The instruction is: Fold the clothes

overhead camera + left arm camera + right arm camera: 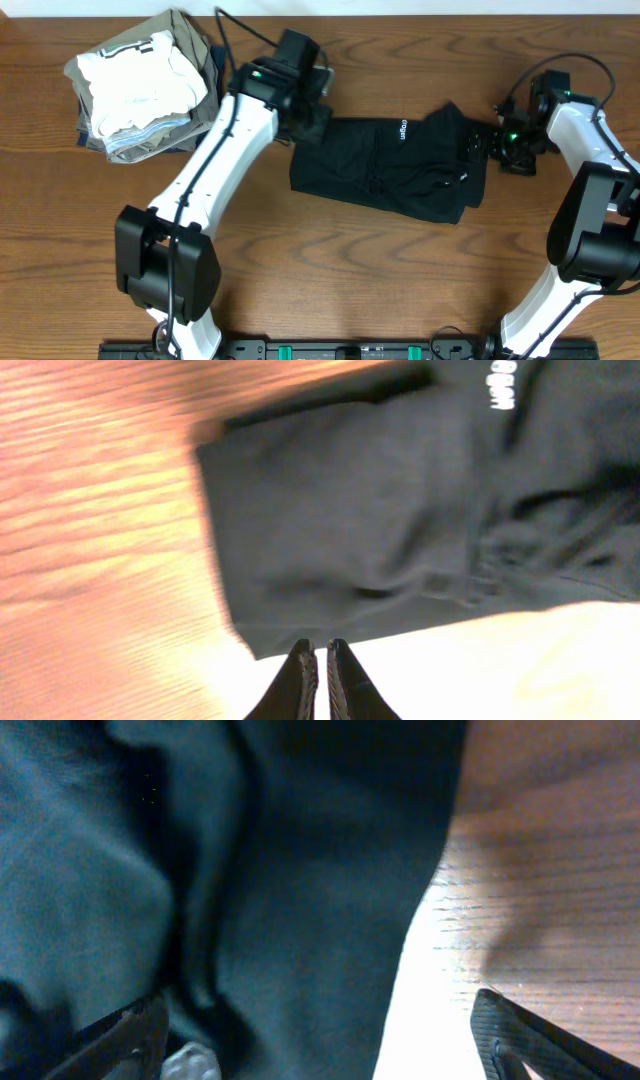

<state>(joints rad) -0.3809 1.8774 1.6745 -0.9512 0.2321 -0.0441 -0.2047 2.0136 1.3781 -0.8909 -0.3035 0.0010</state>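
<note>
The clothes are a black garment [390,165] lying partly folded and rumpled on the wooden table, with a small white logo [404,129] near its far edge. My left gripper [308,125] is at the garment's far left corner. In the left wrist view its jaws [322,652] are shut and empty, just off the edge of the garment [400,510]. My right gripper [497,143] is at the garment's right end. In the right wrist view its fingers [320,1025] are spread wide over the edge of the garment [250,870], with cloth lying between them.
A stack of folded white, khaki and grey garments [140,85] sits at the far left of the table [330,260]. The bases of both arms stand at the near edge. Bare wood shows beside the garment in the right wrist view [540,870].
</note>
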